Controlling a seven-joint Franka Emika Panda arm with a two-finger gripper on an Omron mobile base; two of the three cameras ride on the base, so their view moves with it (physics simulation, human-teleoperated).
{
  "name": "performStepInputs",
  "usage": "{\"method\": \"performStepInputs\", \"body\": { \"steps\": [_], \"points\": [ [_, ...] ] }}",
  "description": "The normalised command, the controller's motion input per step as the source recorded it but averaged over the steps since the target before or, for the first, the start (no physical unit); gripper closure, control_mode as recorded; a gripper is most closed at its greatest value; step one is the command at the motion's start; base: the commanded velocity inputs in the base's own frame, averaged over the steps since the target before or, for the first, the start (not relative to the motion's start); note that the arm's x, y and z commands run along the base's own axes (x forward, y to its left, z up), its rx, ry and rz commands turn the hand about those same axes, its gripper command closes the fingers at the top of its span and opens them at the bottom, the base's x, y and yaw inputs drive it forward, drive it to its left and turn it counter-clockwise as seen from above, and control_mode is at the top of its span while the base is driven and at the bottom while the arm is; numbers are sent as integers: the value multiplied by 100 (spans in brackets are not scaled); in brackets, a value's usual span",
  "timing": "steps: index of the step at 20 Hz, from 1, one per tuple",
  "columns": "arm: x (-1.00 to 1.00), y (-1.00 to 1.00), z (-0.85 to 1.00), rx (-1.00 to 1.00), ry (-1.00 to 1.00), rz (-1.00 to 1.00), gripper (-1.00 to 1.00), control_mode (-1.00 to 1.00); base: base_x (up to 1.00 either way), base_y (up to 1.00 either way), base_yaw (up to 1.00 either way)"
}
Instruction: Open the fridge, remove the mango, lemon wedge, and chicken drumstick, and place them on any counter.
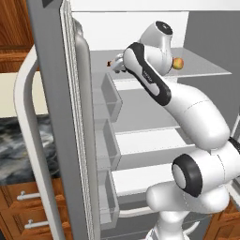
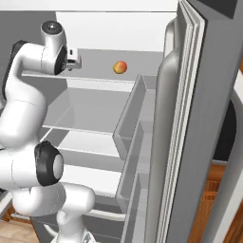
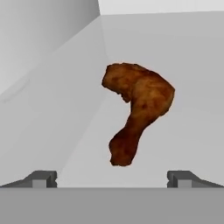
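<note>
White shelves fill the open fridge (image 1: 140, 140), doors swung wide. On the top shelf lies the drumstick (image 3: 138, 111), at the left near the wall. Just before it hangs the gripper (image 3: 112, 178), fingers wide apart, holding nothing. Farther right sits the mango (image 2: 120, 67).
</note>
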Motion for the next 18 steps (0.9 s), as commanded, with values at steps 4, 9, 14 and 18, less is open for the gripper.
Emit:
{"method": "performStepInputs", "body": {
  "steps": [4,9,14,18],
  "points": [
    [57,3,0,0,0,0,-100,-100,0,0,0],
    [58,3,0,0,0,0,-100,-100,0,0,0],
    [38,4,-5,0,0,0,-100,-100,0,0,0],
    [23,20,-29,-4,0,0,-100,-100,0,0,0]
  ]
}}
